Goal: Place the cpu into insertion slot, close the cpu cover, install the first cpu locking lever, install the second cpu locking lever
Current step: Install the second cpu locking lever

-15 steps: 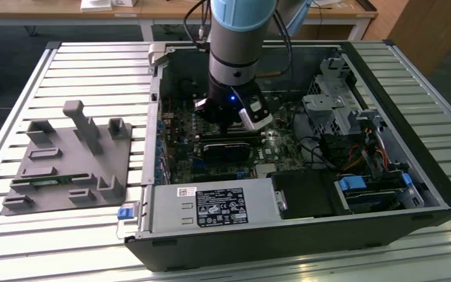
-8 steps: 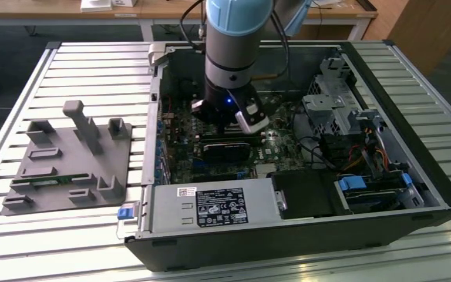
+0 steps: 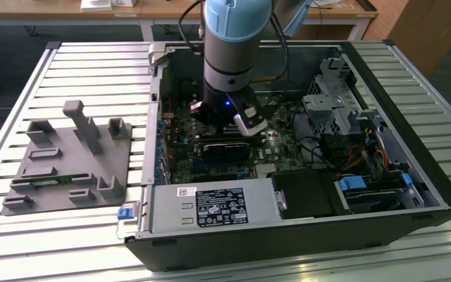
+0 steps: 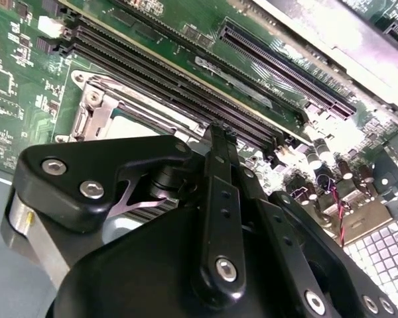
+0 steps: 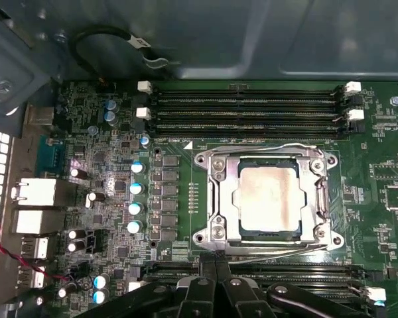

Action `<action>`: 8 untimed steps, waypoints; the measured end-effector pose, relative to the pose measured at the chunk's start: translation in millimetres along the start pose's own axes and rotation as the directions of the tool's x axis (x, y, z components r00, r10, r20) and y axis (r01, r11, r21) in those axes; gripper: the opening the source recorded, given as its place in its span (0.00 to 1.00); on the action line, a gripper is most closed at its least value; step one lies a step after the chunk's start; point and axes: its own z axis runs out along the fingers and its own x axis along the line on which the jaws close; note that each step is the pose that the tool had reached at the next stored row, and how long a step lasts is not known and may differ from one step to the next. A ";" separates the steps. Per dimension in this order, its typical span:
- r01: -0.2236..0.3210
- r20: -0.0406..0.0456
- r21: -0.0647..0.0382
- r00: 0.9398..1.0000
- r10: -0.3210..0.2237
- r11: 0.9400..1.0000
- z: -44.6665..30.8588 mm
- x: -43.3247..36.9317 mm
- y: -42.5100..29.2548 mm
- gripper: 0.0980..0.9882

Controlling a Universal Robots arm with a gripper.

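Observation:
In the first wrist view the cpu lies flat in the insertion slot, silver top up. The cpu cover is down over it, and its cutout frames the chip. One thin wire locking lever runs along one edge of the cover and a second lever runs along the opposite edge. My gripper is shut with nothing between its fingers, its tip right beside the second lever's end; whether it touches is unclear. A corner of the cover shows past the gripper in the second wrist view. In the exterior view the gripper hangs inside the open computer case.
Long black memory slots flank the socket on two sides. Capacitors and rear ports stand nearby. In the case are a power supply, a drive cage and cables. A grey fixture plate lies at the exterior view's left.

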 end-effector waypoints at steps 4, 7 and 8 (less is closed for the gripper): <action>0.000 0.000 -0.006 1.000 0.000 1.000 0.6 0.8 -0.5 0.01; 0.000 0.000 -0.009 1.000 0.000 1.000 2.2 0.9 -0.9 0.01; 0.000 0.000 -0.009 1.000 0.000 1.000 2.9 0.9 -1.1 0.01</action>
